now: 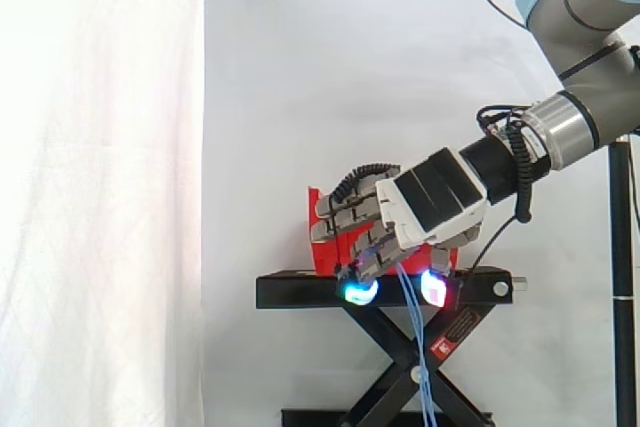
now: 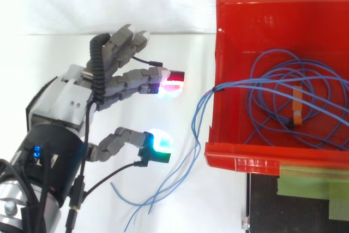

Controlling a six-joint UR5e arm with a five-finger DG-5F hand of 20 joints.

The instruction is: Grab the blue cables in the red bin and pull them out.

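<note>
A red bin (image 2: 232, 31) stands on a black stand (image 1: 300, 292). Inside it lies a loose coil of thin blue cables (image 2: 283, 75), bound by an orange tie (image 2: 297, 110). A bundle of the cable ends (image 2: 193, 126) drapes over the bin's left wall and hangs down past the stand (image 1: 422, 347). My hand (image 2: 71, 99) hovers outside the bin, left of that wall, with relaxed fingers spread towards the hanging strands. Its glowing fingertips (image 2: 172, 87) stop just short of the strands, with nothing between fingers and thumb. In the side view the hand (image 1: 430, 202) covers the front of the bin (image 1: 318, 237).
Green tape (image 2: 311, 186) runs along the stand below the bin's near rim. The black scissor stand's legs (image 1: 400, 367) spread beneath the platform. A white curtain hangs behind the work, and a black pole (image 1: 622, 277) stands at the right edge.
</note>
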